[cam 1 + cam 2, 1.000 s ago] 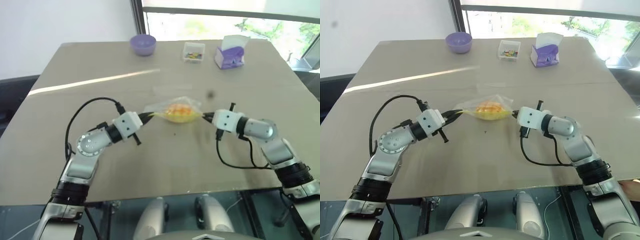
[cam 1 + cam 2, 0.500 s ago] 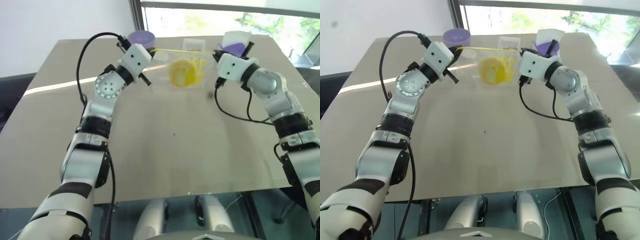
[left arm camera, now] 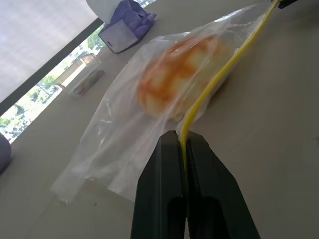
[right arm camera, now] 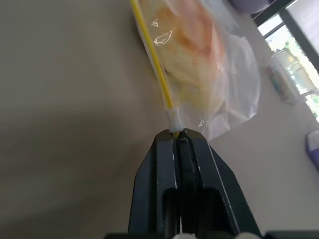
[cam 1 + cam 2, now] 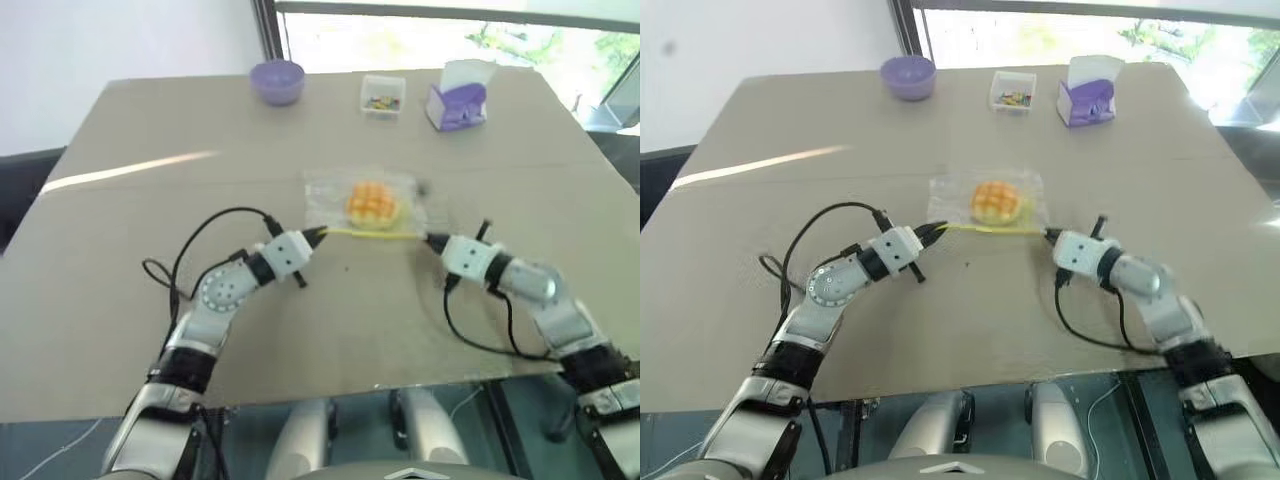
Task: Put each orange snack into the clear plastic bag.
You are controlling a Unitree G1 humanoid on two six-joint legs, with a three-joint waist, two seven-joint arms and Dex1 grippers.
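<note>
Centrally, a wide tan rectangular table [image 5: 150, 300] carries everything in the scene. On it, roughly at mid-table, lies the crinkly clear plastic bag [image 5: 322, 198] with its yellow seal strip [image 5: 372, 233] running along its near edge, stretched in a straight line between the two arms. Inside the bag sits the round, domed orange-yellow bun [image 5: 371, 203] with a criss-cross crust, resting just beyond the strip, and the bag's film spreads flat on the table toward the far side and the left.

At the left end of the strip, the left gripper [image 5: 318, 235] has its two black fingers [image 3: 162, 189] pressed together on the yellow seal, which rises out from between them in the left wrist view. At the right end, the right gripper [image 5: 430, 239] is likewise clamped tight on the strip, with a small white tab [image 4: 174, 120] of the seal showing right at its fingertips.

Along the far edge of the table stand three smaller things, well apart from the bag: a purple tissue box [image 5: 458, 105] with white paper sticking up at the far right, a round purple bowl [image 5: 277, 80] at the far left, and between them a small clear rectangular tray [image 5: 383, 96] of multicoloured candies.
</note>
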